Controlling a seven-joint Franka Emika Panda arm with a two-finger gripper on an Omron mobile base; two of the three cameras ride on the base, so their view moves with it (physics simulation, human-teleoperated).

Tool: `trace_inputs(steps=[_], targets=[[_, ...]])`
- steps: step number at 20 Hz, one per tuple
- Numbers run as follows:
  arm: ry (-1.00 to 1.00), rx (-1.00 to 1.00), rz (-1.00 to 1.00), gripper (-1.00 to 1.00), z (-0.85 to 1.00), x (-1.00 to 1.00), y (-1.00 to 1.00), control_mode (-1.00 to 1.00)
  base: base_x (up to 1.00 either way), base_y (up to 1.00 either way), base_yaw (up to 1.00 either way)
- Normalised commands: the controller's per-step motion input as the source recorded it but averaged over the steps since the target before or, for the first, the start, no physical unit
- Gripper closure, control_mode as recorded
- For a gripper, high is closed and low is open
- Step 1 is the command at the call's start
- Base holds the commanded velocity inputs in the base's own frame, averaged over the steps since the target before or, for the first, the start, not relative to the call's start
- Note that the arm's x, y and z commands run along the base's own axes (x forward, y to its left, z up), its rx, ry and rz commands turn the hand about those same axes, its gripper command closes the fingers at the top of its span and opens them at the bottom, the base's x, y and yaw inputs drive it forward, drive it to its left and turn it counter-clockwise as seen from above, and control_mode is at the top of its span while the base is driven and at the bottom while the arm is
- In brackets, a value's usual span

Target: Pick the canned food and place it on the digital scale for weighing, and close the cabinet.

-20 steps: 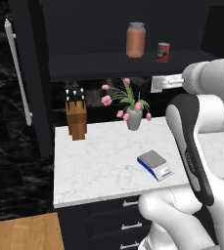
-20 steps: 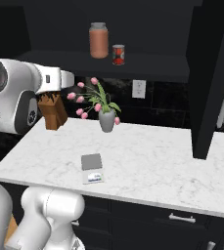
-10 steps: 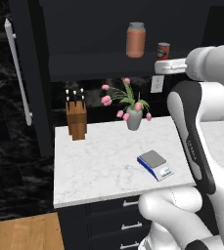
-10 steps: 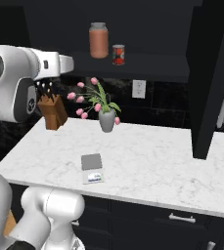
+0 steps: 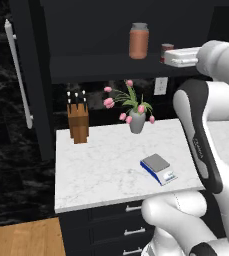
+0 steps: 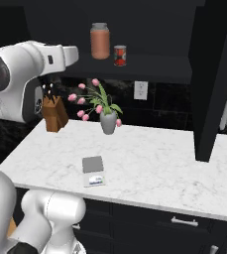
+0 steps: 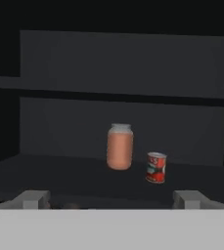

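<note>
red-labelled can [image 7: 156, 167] sits on the cabinet [image 7: 108, 73] shelf beside a jar [image 7: 120, 146], so i hold my gripper [image 7: 111, 199] level with fingers [image 7: 34, 199] spread wide.

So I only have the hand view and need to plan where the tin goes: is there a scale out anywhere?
Observer: Yes, the scale sits on the white counter, near its front edge.
Operator: Anything standing near it?
Observer: A vase of pink flowers stands farther back, and a knife block stands at the counter's back left corner.
Operator: And the cabinet, is it shut?
Observer: No, the cabinet door with the long silver handle stands swung open at the left of the shelf.
Operator: Is the tool on the tin yet?
Observer: No. From the right base view the arm's end is left of the jar, apart from the tin.
</note>
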Motion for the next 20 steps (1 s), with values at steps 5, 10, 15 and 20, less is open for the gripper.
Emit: trace_inputs(steps=[5, 10, 15, 20], targets=[[0.09, 0.0, 0.0, -1.0, 0.32, 0.25, -0.05, -1.0, 0.0, 0.0, 0.0], [0.05, 0.0, 0.0, -1.0, 0.11, 0.2, -0.02, -1.0, 0.0, 0.0, 0.0], [0.0, 0.0, 0.0, -1.0, -0.01, 0.34, 0.0, -1.0, 0.0, 0.0, 0.0], [0.0, 0.0, 0.0, -1.0, 0.0, 0.53, 0.0, -1.0, 0.0, 0.0, 0.0]])
